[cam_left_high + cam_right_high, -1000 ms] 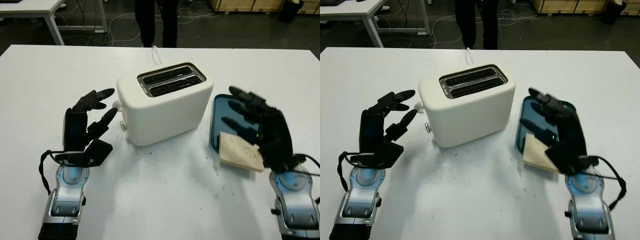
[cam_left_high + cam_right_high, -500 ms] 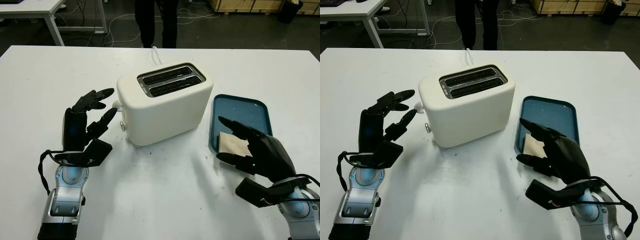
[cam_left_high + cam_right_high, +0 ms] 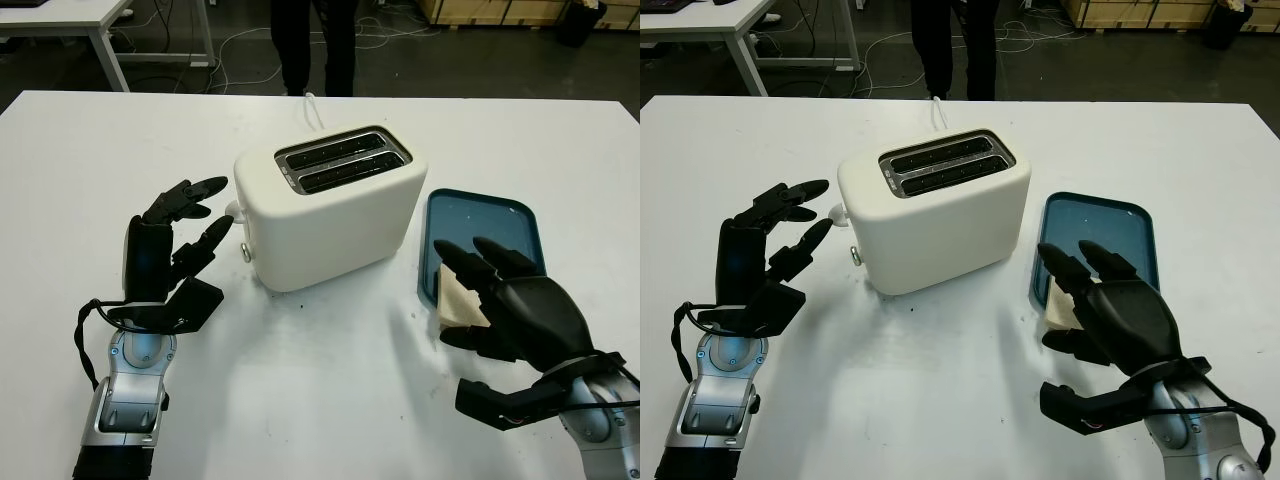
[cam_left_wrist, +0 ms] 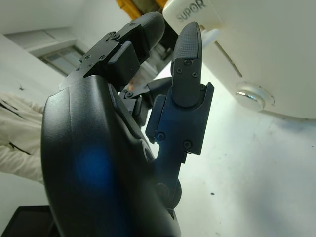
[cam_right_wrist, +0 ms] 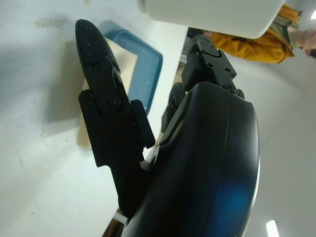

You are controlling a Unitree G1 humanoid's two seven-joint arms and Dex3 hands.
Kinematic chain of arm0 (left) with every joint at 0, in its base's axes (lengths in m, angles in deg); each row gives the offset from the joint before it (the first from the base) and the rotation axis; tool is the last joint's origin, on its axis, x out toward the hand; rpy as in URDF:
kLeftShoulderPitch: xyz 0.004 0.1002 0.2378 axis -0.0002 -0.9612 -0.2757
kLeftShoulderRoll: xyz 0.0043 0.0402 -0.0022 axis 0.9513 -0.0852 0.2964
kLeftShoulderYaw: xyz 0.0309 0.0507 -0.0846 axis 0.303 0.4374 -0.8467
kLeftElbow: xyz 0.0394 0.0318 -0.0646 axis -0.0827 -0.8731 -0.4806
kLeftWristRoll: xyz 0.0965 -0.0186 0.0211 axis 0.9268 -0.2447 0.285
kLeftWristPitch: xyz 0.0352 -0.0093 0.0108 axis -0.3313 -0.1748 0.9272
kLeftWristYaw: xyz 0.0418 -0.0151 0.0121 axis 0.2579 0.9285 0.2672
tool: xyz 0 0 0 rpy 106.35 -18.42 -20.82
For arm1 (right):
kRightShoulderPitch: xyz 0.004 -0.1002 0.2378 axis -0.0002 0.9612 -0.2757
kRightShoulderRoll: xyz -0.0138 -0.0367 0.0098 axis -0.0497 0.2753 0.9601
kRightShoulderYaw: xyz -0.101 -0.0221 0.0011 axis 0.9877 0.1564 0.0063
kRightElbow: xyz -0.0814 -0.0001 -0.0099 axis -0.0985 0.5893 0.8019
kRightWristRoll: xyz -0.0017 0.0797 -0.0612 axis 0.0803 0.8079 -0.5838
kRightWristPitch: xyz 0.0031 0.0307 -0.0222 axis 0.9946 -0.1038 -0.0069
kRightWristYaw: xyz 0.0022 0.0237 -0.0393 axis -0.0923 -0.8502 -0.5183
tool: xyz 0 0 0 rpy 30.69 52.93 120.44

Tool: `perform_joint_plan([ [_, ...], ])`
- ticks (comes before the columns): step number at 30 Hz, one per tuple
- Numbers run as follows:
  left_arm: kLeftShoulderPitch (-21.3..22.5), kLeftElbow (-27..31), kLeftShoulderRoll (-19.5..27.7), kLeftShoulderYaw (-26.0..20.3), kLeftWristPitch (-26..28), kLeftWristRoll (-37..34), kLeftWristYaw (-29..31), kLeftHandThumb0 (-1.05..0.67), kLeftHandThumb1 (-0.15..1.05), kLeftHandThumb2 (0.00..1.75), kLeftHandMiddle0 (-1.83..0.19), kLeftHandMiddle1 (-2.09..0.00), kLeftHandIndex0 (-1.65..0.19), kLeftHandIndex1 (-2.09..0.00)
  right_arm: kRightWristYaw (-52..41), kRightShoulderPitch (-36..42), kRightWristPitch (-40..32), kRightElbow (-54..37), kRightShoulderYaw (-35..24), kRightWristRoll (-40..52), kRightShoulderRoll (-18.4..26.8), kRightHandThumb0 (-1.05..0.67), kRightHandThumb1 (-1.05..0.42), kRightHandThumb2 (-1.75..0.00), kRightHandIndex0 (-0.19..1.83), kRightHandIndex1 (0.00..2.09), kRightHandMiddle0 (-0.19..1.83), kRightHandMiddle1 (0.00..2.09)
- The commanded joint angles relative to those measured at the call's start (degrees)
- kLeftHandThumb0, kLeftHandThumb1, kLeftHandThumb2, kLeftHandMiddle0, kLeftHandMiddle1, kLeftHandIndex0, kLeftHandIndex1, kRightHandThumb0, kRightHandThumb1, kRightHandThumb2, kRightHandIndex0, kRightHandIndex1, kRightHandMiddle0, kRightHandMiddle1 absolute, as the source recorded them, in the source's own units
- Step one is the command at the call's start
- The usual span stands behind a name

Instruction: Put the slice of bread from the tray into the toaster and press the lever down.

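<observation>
Head stereo overlooks toaster [image 3: 330, 203]; wrist cameras close.

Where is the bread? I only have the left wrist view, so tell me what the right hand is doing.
Observer: The bread slice lies at the near edge of the blue tray, partly overhanging onto the table. The right hand is open just over it and holds nothing.
Operator: Check the toaster slots. Report.
Observer: Both slots on top of the white toaster are empty.
Operator: Confirm where my left hand sits.
Observer: The left hand is open and raised beside the toaster's left end, near the lever, not touching it.
</observation>
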Motion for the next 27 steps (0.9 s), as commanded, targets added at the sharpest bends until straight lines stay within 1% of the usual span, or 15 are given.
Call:
perform_joint_plan([
  [1, 0.16, 0.29, 0.27, 0.02, 0.05, -0.18, 0.28, -0.56, 0.92, 0.29, -0.4, -1.26, -0.69, -0.34, -0.71, 0.55, -1.1, -0.19, 0.56, -1.6, -0.26, -0.7, -0.85, -0.01, 0.07, 0.0, 0.1, 0.0],
  [4, 0.17, 0.41, 0.2, 0.04, 0.17, 0.11, 0.05, -0.56, 0.92, 0.29, -0.39, -1.26, -0.69, -0.34, -0.21, 1.63, -0.94, -0.6, 0.93, -3.46, -0.14, -0.7, -0.85, -0.01, 0.08, 0.01, 0.11, 0.01],
  [9, 0.37, 0.44, 0.47, -0.08, -0.36, 0.42, -0.19, -0.56, 0.92, 0.29, -0.39, -1.26, -0.68, -0.35, -0.14, 3.81, -0.78, -1.82, 1.88, -9.75, 0.58, -0.7, -0.86, 0.0, 0.1, 0.02, 0.13, 0.01],
  [12, 0.34, 0.48, 0.66, -0.12, -0.6, 0.32, -0.02, -0.56, 0.92, 0.3, -0.39, -1.27, -0.67, -0.36, 2.01, 4.83, -0.59, -0.85, 2.73, -13.1, -0.04, -0.7, -0.86, 0.0, 0.11, 0.02, 0.15, 0.02],
  [19, 0.19, 0.84, 0.58, 0.0, -0.37, -0.08, 0.34, -0.57, 0.92, 0.29, -0.39, -1.27, -0.67, -0.37, 2.74, 5.51, -2.17, -0.26, 4.41, -19.27, -1.36, -0.56, -0.92, -0.02, 0.13, 0.03, 0.17, 0.02],
  [21, 0.18, 0.93, 0.5, 0.08, -0.38, -0.16, 0.38, -0.58, 0.92, 0.29, -0.39, -1.27, -0.68, -0.38, 3.94, 5.44, -2.36, 0.71, 4.66, -20.71, -1.55, -0.49, -0.92, -0.08, 0.16, 0.05, 0.21, 0.03],
  [24, 0.18, 0.79, 0.6, 0.22, -0.84, -0.09, 0.42, -0.57, 0.92, 0.3, -0.39, -1.28, -0.67, -0.39, 4.82, 5.19, -2.8, 1.99, 4.9, -22.21, -1.91, -0.45, -0.92, -0.09, 0.18, 0.06, 0.21, 0.03],
  [25, 0.19, 0.75, 0.57, 0.24, -0.86, -0.13, 0.44, -0.56, 0.92, 0.29, -0.39, -1.28, -0.67, -0.39, 5.48, 5.07, -3.02, 2.51, 5.04, -22.92, -2.02, -0.47, -0.92, -0.09, 0.18, 0.06, 0.21, 0.03],
  [27, 0.21, 0.72, 0.42, 0.31, -0.83, -0.1, 0.34, -0.56, 0.92, 0.29, -0.4, -1.3, -0.67, -0.39, 8.8, 4.68, -3.04, 4.65, 5.4, -24.54, -1.84, -0.46, -0.92, -0.07, 0.22, 0.08, 0.25, 0.04],
])
